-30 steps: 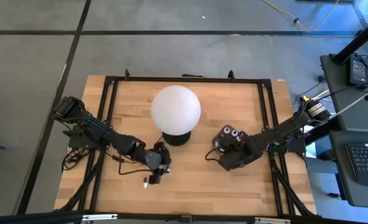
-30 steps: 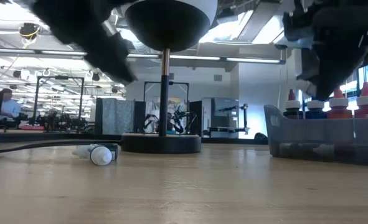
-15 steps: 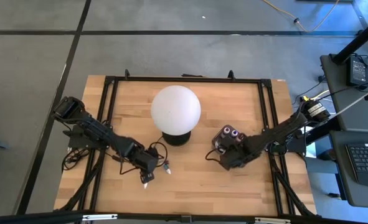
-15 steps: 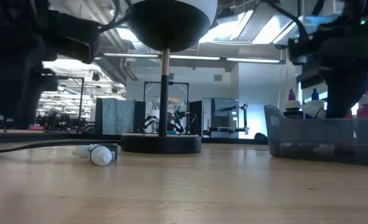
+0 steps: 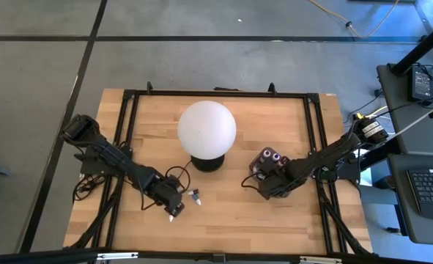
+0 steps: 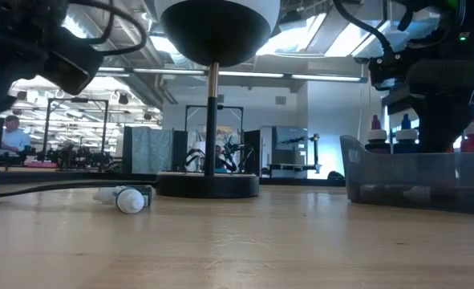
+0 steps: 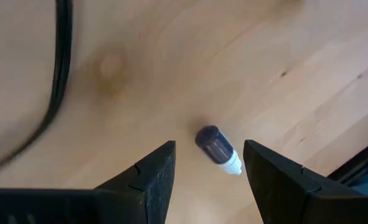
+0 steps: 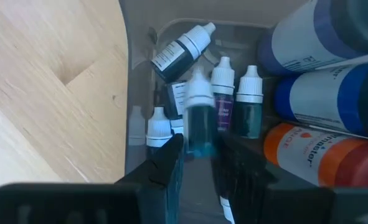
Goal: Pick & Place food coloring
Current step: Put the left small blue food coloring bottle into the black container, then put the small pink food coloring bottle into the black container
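Three small food coloring bottles (image 7: 217,148) with white tips lie on the wood, two together near the lamp base and one under my left gripper. My left gripper (image 7: 208,171) hovers over it, open, with a finger on either side and touching nothing; in the high view the left gripper (image 5: 174,207) covers all but the bottle's white tip. My right gripper (image 8: 197,163) is over the dark tray (image 5: 269,163), shut on a teal bottle (image 8: 200,127). Several more bottles (image 8: 222,87) lie in the tray. My right gripper pinches the teal food coloring bottle by its lower body (image 8: 200,149) between the two fingers. The fingers come from above, pointing down into the tray. The bottle reaches out past the fingertips, white cap (image 8: 199,93) first, lifted clear over the bottles lying in the tray.
The big white globe lamp (image 5: 206,127) stands mid-table on a round black base (image 6: 208,185), its cord (image 7: 56,81) trailing by my left gripper. Larger blue and orange bottles (image 8: 333,118) fill the tray's far part. Bare wood lies toward the near edge.
My left gripper has drawn back from beside the lamp base toward the table's near-left, and the two bottles near the lamp base now show clear of it. My right gripper has come down toward the tray with its bottle.
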